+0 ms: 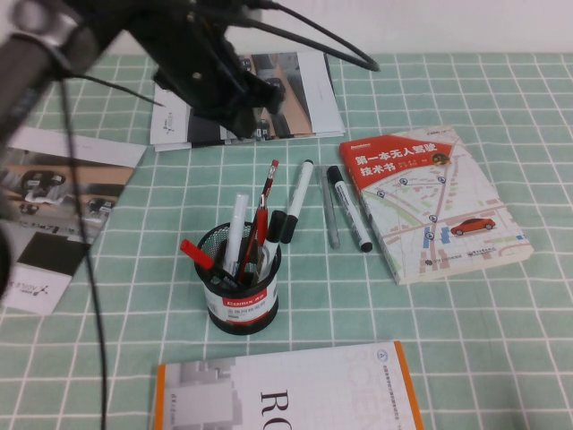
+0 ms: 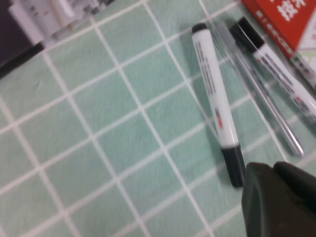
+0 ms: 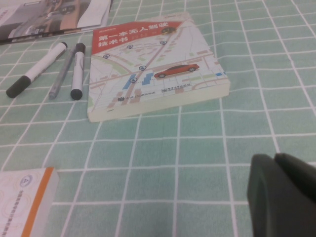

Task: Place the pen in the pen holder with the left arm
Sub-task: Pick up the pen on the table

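Observation:
The pen [image 1: 296, 199], a thick white marker with a long black cap, lies on the green checked cloth just behind the pen holder [image 1: 240, 305]. It also shows in the left wrist view [image 2: 213, 94] and the right wrist view [image 3: 38, 68]. The black mesh pen holder holds several pens. My left gripper [image 1: 261, 100] hovers behind the pen, over a magazine, and is shut and empty; its fingers [image 2: 273, 170] sit near the pen's cap. My right gripper [image 3: 274, 159] is shut and empty, low over the cloth, out of the high view.
A thin grey pen [image 1: 331, 213] and a printed white marker [image 1: 350, 209] lie right of the pen. A red-and-white book [image 1: 434, 202] lies further right. A magazine [image 1: 300, 94] is at the back, a brochure [image 1: 63, 206] at left, an orange-edged book [image 1: 286, 394] in front.

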### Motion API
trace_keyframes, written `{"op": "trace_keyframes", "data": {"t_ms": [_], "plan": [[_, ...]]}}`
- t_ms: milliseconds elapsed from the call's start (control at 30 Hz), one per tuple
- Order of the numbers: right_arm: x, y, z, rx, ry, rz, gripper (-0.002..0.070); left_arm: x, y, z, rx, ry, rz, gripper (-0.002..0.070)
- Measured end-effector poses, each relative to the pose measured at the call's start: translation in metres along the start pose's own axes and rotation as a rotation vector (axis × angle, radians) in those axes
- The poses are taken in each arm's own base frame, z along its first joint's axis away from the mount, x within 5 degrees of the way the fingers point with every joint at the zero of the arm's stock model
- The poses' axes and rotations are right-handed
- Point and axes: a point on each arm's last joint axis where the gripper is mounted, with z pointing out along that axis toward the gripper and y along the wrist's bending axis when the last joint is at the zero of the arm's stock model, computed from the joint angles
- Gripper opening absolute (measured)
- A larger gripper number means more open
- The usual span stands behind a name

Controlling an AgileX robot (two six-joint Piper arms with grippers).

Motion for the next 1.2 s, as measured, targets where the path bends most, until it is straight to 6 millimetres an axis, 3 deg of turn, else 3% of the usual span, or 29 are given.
{"op": "trace_keyframes", "data": {"t_ms": [200,533,600,767,867,1200], "plan": [[0.000,0.000,0.000,0.000,0.000,0.000,-0.0020,-0.014,0.002,0.041,0.007,0.012,-0.003,-0.0004],[0.000,0.000,0.000,0.000,0.000,0.000,-0.0020,-0.009,-0.017,0.092,0.032,0.086,0.086,0.0004],[0.000,0.000,0.000,0.000,0.000,0.000,-0.0020,-0.008,-0.020,0.097,0.037,0.094,0.116,0.0039],[0.000,0.000,0.000,0.000,0.000,0.000,-0.0020,-0.008,-0.026,0.099,0.037,0.090,0.133,0.0225],[0.000,0.000,0.000,0.000,0.000,0.000,-0.0020,-0.009,-0.031,0.101,0.023,0.084,0.132,0.0298],[0.000,0.000,0.000,0.000,0.000,0.000,-0.0020,-0.003,-0.029,0.126,-0.029,0.123,0.109,0.0325]]}}
